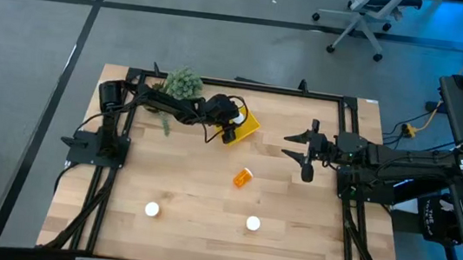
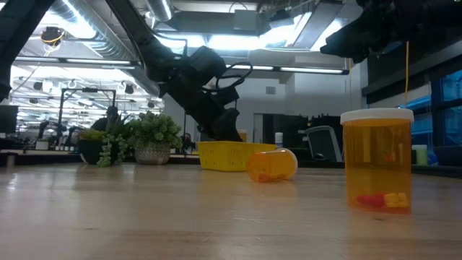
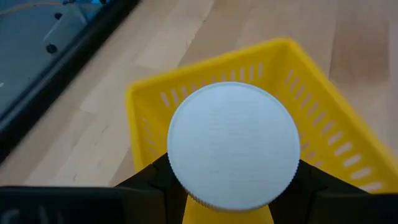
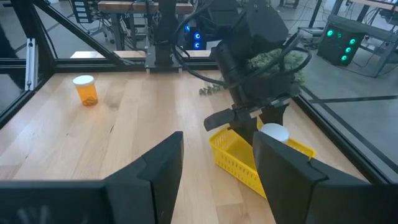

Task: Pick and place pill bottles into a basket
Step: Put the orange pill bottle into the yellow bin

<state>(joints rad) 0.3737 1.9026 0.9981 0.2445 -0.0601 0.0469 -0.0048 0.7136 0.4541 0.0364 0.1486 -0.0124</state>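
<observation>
The left gripper (image 4: 264,121) is gripping a white-capped orange pill bottle (image 3: 233,146) over the yellow slotted plastic basket (image 3: 323,124) — no label showing — while the right gripper (image 1: 303,150) is waiting, fingers spread.

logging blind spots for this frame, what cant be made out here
- Basket contents: high view, left gripper covers it; left wrist view, held bottle's cap blocks it.
- Held bottle's body: only its cap shows.
- Right gripper: cut off in low view.
</observation>
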